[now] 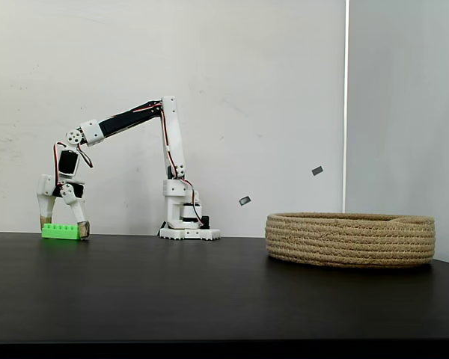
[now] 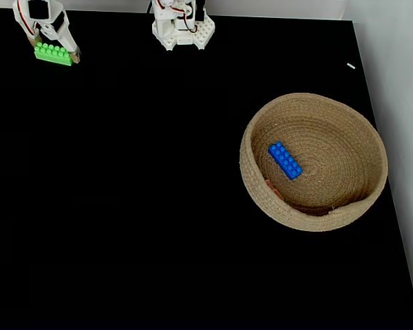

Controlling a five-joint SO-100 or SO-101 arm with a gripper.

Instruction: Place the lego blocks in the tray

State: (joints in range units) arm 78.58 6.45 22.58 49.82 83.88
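The jaws (image 1: pixel 63 228) stand straddling the green lego brick (image 1: pixel 60 232), one finger at each end of it, closing on the brick, which rests on the black table (image 1: pixel 209 292). In the fixed view from above, the same brick (image 2: pixel 53 53) sits at the table's far left edge, under the jaws (image 2: pixel 54 55). Well apart to the right lies the rope tray (image 2: pixel 261 124), with the blue brick (image 2: pixel 285 160) inside it and a sliver of salmon-pink brick (image 2: pixel 274 190) against its inner wall.

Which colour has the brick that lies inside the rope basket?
Blue, seen best in the fixed view from above.
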